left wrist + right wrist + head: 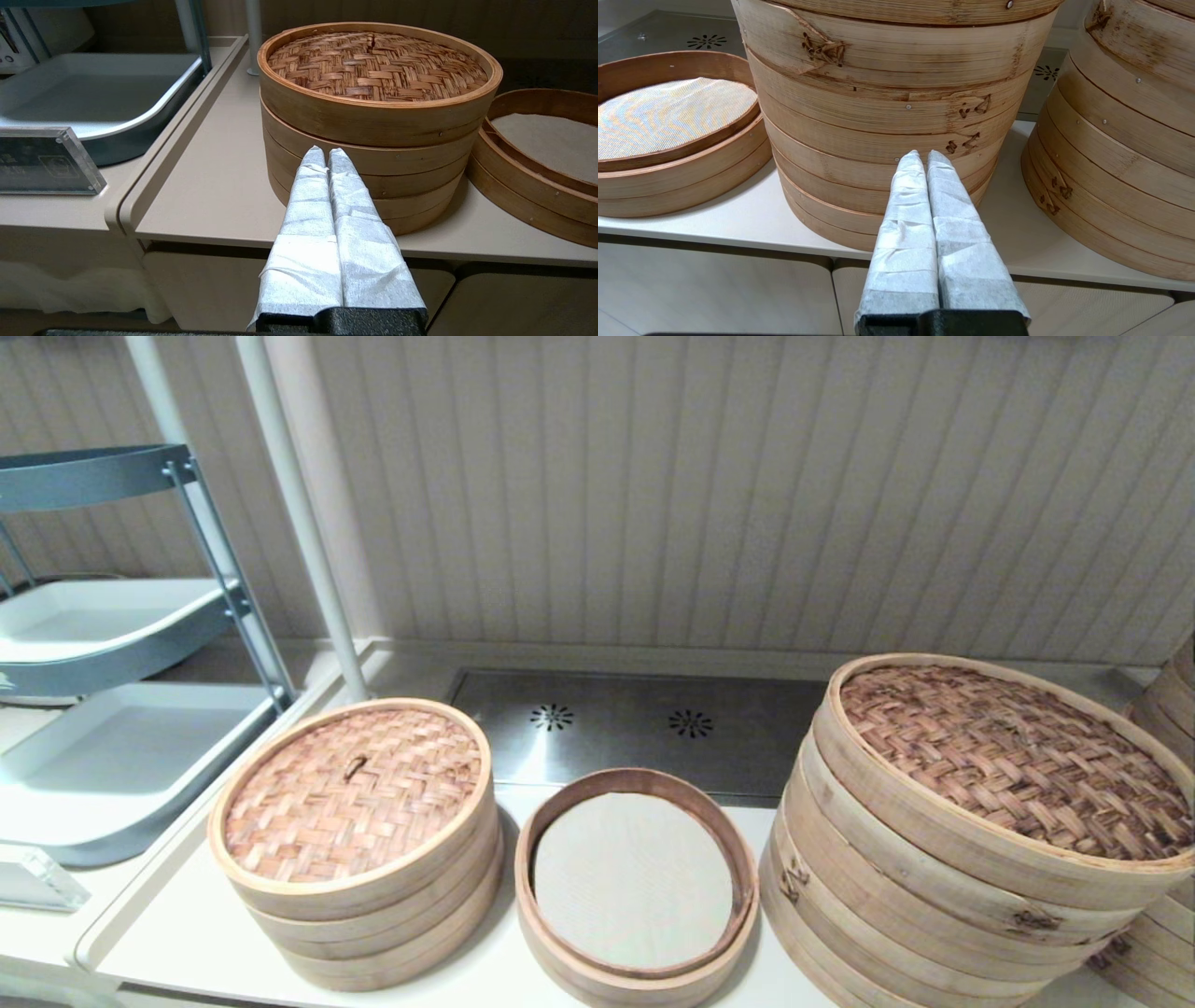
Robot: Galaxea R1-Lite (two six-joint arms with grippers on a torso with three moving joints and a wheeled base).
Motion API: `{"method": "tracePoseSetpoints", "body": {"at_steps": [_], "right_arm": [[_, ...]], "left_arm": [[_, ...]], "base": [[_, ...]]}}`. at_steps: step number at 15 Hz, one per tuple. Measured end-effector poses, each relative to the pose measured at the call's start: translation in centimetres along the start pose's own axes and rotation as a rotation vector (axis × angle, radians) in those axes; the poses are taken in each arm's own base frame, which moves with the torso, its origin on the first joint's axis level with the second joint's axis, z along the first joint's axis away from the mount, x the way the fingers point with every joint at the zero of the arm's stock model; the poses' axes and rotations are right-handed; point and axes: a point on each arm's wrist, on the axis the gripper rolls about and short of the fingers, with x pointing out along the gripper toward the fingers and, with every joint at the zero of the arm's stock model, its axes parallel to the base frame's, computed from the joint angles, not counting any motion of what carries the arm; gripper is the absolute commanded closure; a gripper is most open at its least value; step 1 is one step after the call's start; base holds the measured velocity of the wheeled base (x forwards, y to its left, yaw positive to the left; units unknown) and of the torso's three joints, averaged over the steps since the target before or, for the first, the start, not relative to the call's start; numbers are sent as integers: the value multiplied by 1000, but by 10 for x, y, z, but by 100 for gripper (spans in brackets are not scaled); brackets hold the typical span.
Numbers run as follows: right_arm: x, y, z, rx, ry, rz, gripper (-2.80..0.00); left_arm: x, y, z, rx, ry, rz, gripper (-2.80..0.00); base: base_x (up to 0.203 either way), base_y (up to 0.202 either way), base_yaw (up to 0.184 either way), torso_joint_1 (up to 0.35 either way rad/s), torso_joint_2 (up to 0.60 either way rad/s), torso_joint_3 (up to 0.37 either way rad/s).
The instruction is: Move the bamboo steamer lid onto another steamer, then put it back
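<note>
A pale counter is backed by a ribbed light wall, with a steel drain panel set at the rear. To the left a grey-blue rack with white trays is seen beside a white pole, and a clear acrylic sign stand is placed in front of the rack.

The bamboo steamer lid is seated on the pale three-tier small steamer at the left of the counter, its loop handle at centre. Just beside it, to the right, the low steamer is left uncovered, with the grey-white liner exposed inside the darker rim. The two rims are close; whether they touch cannot be told. Further right the large steamer stack with its dark woven lid is set close against the low steamer, and a second large stack is seen at the far right edge.

Neither arm is seen in the head view. The left gripper is held low in front of the counter edge, pointed at the three-tier steamer's side, its paper-wrapped fingers pressed together with nothing between them. The right gripper is held likewise before the large stack, fingers closed together and empty.
</note>
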Motion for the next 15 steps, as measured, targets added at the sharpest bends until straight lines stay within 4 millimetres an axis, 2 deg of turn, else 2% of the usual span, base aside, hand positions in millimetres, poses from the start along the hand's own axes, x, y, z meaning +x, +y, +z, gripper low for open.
{"method": "tracePoseSetpoints", "body": {"at_steps": [15], "right_arm": [[0, 0, 0, 0, 0, -1, 0]], "left_arm": [[0, 0, 0, -5, -1, 0, 0]], "base": [[0, 0, 0, 0, 0, 0]]}}
